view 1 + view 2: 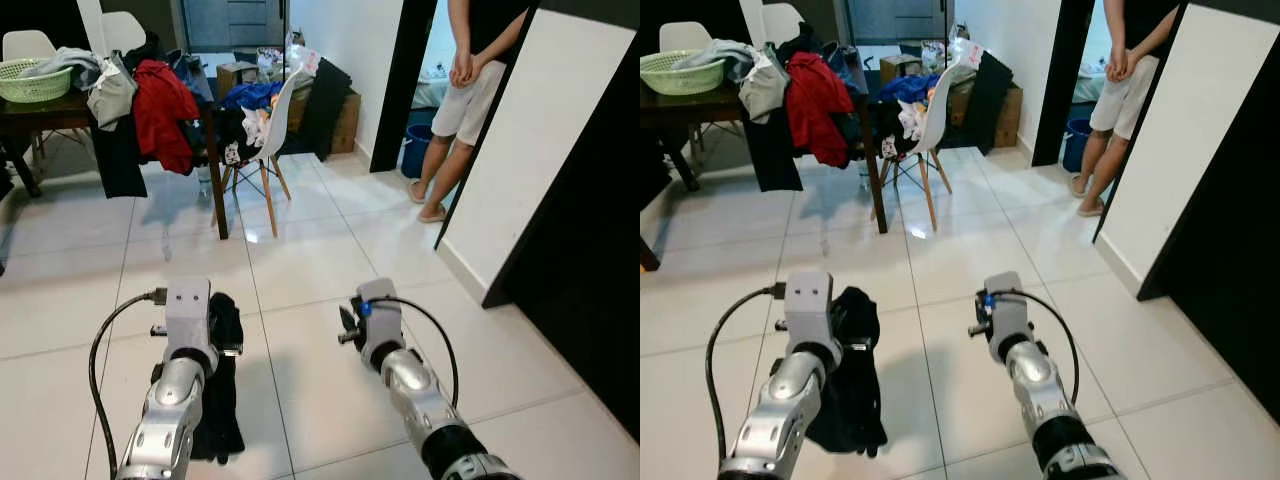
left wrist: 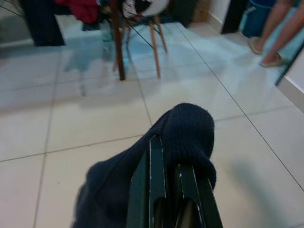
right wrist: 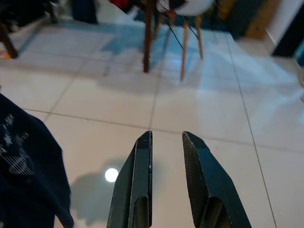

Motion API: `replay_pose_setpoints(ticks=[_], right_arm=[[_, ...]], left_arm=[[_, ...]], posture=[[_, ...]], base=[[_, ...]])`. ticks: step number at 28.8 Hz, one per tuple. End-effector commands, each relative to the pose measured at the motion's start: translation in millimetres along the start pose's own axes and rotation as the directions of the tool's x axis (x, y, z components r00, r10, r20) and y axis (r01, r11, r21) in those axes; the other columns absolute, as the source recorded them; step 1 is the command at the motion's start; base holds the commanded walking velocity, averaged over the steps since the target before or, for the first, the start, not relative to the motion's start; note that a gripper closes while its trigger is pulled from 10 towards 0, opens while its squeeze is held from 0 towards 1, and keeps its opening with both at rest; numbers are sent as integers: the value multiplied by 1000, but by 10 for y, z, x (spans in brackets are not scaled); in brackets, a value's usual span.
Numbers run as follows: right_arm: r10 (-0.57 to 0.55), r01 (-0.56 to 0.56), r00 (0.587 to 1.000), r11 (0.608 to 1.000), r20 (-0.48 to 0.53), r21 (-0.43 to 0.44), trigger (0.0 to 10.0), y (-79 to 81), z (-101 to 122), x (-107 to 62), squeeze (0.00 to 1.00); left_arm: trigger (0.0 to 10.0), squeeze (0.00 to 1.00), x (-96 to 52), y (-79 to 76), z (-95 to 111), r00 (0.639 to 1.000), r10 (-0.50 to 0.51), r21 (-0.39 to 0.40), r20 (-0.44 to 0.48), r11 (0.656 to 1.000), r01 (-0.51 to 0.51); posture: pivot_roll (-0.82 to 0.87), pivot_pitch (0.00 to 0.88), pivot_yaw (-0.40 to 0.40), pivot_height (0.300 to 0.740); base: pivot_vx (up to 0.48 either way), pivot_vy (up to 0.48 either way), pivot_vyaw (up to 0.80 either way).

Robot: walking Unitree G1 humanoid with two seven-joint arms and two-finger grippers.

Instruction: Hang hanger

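From the head I see my left gripper point(image 1: 228, 335) clenched on a dark garment point(image 1: 218, 400) hanging limp over glossy white tiles point(image 1: 300, 270); a person point(image 1: 470, 90) stands at the doorway. My left wrist shows the cloth's knit weave bunched over the fingers point(image 2: 156, 185). My right wrist shows the right gripper point(image 3: 166, 142) released, holding nothing. I cannot make out a hanger.

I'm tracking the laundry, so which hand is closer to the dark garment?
Left. The left hand is shut on the dark garment, which drapes over its fingers. The right hand hovers open beside it over bare floor, apart.
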State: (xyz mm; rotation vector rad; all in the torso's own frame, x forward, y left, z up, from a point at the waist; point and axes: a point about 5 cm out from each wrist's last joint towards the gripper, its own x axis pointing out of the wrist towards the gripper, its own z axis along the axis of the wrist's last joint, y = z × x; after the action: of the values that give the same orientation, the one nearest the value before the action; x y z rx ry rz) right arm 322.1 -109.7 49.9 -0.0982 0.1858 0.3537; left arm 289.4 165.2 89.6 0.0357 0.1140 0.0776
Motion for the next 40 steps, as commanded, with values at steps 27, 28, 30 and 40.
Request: replay_pose_setpoints(ticks=[27, 28, 30, 40], right_arm=[[8, -8, 1000, 1000, 20, 13, 10000, 52, 52, 42, 0], [0, -1, 1000, 999, 30, 41, 10000, 49, 81, 57, 0], [-19, 15, 999, 996, 45, 92, 10000, 37, 126, 77, 0], [-54, 35, 990, 989, 129, 143, 10000, -34, 388, 158, 0]], left_arm=[[10000, 0, 77, 54, 187, 999, 1, -11, 49, 1000, 0], [10000, 0, 81, 61, 201, 999, 1, -8, 51, 1000, 0], [10000, 0, 86, 70, 212, 999, 1, -7, 53, 1000, -1], [10000, 0, 124, 88, 271, 998, 8, -10, 63, 1000, -8]], posture=[[84, 0, -35, 740], [85, 0, -36, 740], [84, 0, -37, 740], [79, 0, -36, 740]], base=[[363, 0, 119], [382, 0, 0], [382, 0, 0], [385, 0, 0]])
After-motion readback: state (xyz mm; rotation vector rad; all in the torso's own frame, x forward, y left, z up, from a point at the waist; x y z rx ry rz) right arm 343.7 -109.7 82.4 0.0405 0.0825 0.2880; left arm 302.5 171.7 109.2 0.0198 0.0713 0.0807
